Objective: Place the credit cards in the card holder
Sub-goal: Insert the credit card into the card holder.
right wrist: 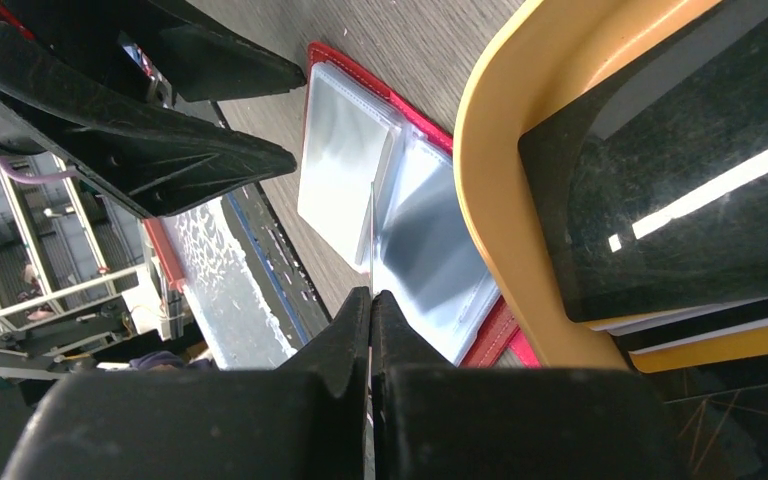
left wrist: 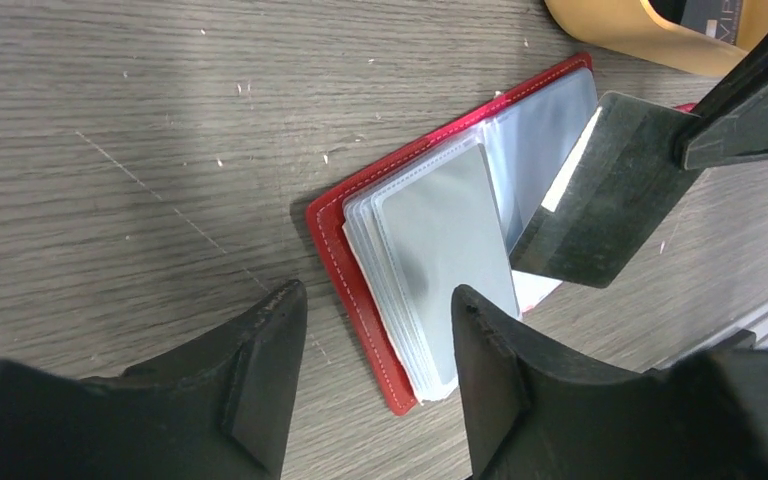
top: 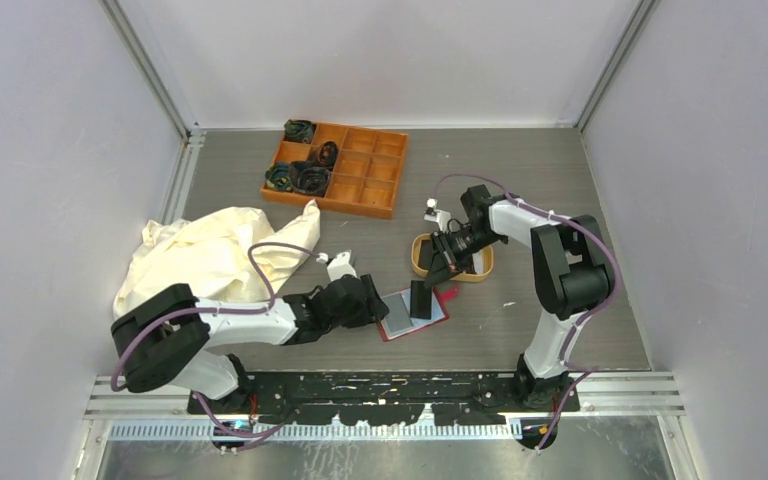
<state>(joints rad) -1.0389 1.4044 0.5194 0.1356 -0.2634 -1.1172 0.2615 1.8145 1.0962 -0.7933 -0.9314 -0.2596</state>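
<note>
The red card holder [top: 430, 318] lies open on the table, its grey pockets [left wrist: 440, 240] facing up. My right gripper [right wrist: 371, 300] is shut on a black credit card [left wrist: 600, 190], which is held tilted, broad face up, over the holder's right half and is seen edge-on [right wrist: 372, 235] in the right wrist view. My left gripper [left wrist: 375, 350] is open, its fingers [left wrist: 270, 370] straddling the holder's near left corner without pinching it. More black credit cards [right wrist: 680, 170] lie stacked in the tan tray [top: 422, 262].
The tan tray's rim [right wrist: 490, 180] stands right beside the holder's far edge. An orange compartment box [top: 370, 195] with dark items is at the back. A crumpled cream cloth [top: 210, 255] lies left, behind my left arm.
</note>
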